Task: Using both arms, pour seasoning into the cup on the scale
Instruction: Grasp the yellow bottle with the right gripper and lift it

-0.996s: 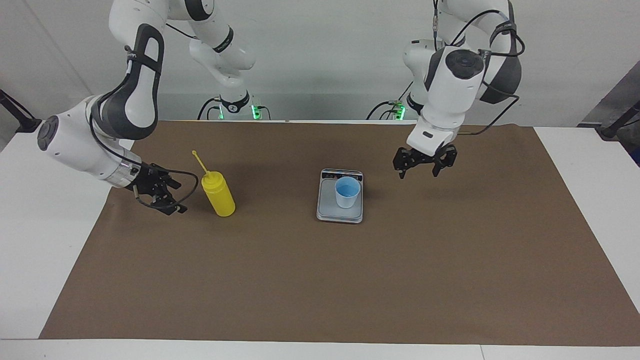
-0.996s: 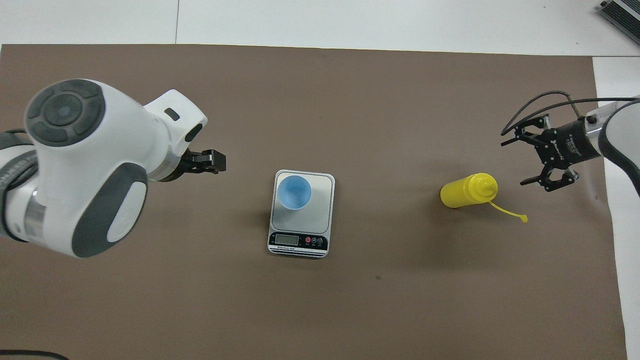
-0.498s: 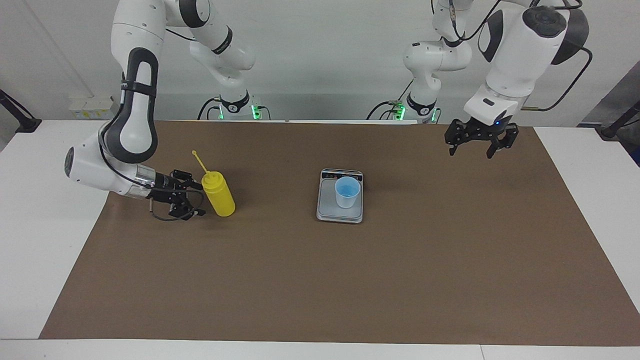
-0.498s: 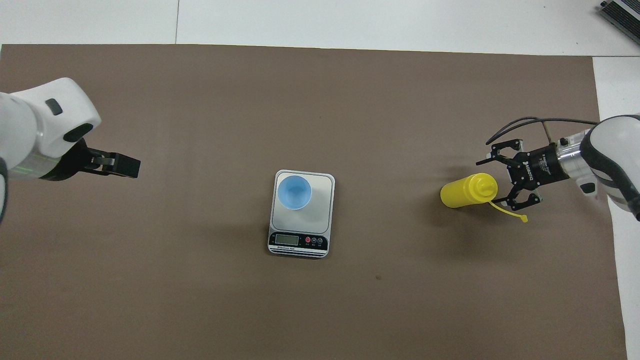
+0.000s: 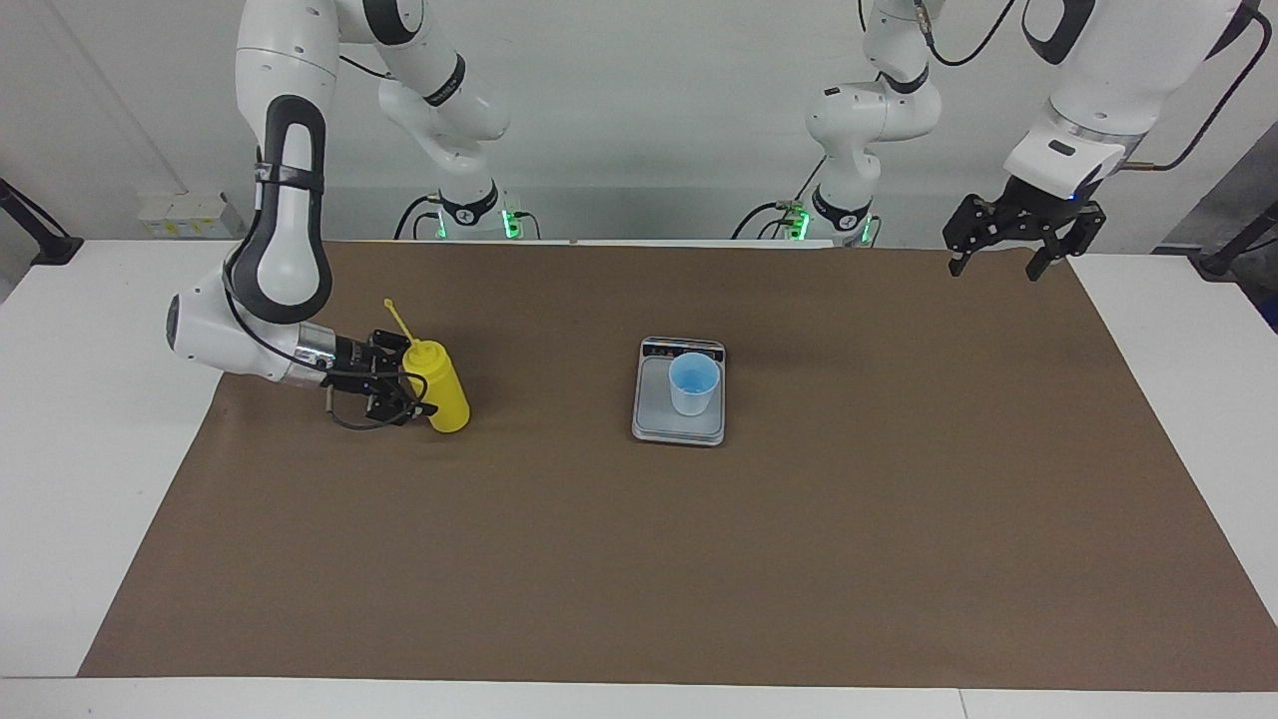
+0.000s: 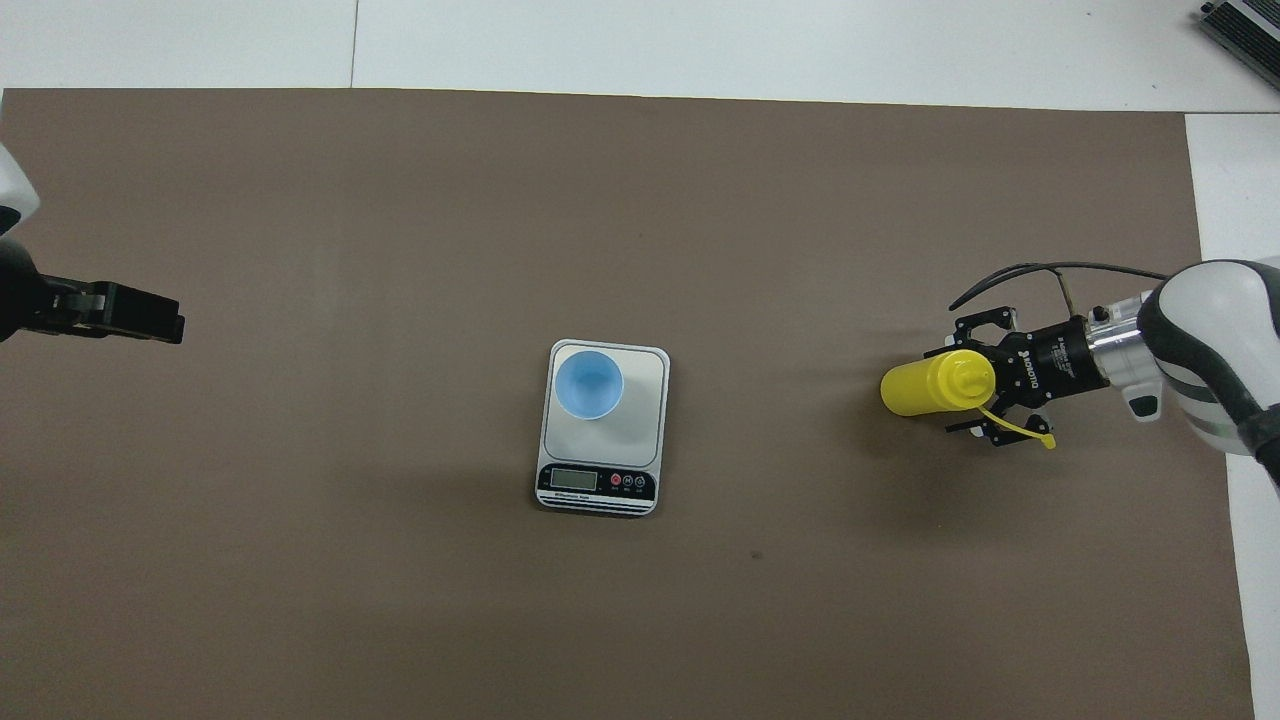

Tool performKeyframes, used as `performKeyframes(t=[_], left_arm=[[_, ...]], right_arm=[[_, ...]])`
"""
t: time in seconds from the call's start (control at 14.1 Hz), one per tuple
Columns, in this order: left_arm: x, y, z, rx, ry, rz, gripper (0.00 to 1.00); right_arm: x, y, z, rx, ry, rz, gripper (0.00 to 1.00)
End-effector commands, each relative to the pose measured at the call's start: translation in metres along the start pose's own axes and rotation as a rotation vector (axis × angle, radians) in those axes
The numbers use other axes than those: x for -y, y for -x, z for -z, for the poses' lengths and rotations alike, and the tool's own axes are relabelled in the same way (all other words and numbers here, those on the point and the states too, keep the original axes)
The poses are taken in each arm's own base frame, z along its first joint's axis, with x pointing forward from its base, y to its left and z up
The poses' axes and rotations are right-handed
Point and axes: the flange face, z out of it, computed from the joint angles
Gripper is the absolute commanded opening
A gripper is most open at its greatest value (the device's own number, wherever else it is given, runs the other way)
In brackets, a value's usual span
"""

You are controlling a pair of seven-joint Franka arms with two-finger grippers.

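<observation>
The right tool (image 5: 407, 387), jaws wide, straddled the yellow plastic squeeze bottle (image 5: 439, 387), not yet lifted. The left tool (image 5: 1008, 240) waited wide open. Nothing was poured into the small light-blue plastic cup (image 5: 693, 383).

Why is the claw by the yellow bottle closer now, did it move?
Yes. The right claw slid toward the scale's side and now straddles the yellow bottle.

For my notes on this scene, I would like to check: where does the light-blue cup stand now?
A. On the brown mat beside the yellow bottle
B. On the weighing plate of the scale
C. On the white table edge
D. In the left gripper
B: the cup stands upright on the scale, apart from the yellow bottle and both grippers.
</observation>
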Motion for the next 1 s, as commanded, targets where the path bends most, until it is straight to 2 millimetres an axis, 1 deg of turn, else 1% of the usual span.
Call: performKeyframes(t=[0.0, 0.07, 0.14, 0.21, 0.28, 0.36, 0.43, 0.5, 0.57, 0.71, 0.92], left_arm=[[0.003, 0.002, 0.001, 0.036, 0.014, 0.000, 1.00], [0.007, 0.007, 0.003, 0.080, 0.012, 0.008, 1.00], [0.006, 0.008, 0.016, 0.070, 0.010, 0.003, 1.00], [0.004, 0.006, 0.020, 0.047, 0.005, 0.000, 1.00], [0.000, 0.004, 0.020, 0.030, 0.008, -0.008, 1.00], [-0.003, 0.004, 0.015, 0.032, 0.004, -0.014, 1.00], [-0.004, 0.004, 0.015, 0.027, 0.003, -0.015, 1.00], [-0.004, 0.004, 0.011, 0.029, 0.004, -0.017, 1.00], [-0.003, 0.005, 0.008, 0.026, 0.005, -0.015, 1.00], [-0.003, 0.005, 0.007, 0.026, 0.005, -0.015, 1.00], [-0.002, 0.000, 0.005, 0.015, 0.002, -0.021, 1.00]], right_arm=[[0.001, 0.025, -0.014, -0.002, -0.004, 0.063, 0.37], [0.005, 0.039, -0.015, -0.012, 0.000, 0.082, 0.00], [0.012, 0.057, -0.022, -0.043, 0.004, 0.091, 0.00], [0.020, 0.064, -0.020, -0.092, -0.039, 0.035, 0.00], [0.025, 0.072, -0.014, -0.132, -0.076, -0.025, 0.00], [0.030, 0.080, -0.012, -0.185, -0.072, -0.039, 0.00], [0.037, 0.098, -0.021, -0.246, -0.037, -0.004, 0.00], [0.042, 0.110, -0.025, -0.311, -0.015, 0.016, 0.00], [0.047, 0.120, -0.029, -0.366, -0.011, 0.007, 0.00], [0.058, 0.148, -0.044, -0.445, 0.007, -0.004, 0.00], [0.074, 0.178, -0.045, -0.520, -0.033, -0.088, 0.00]])
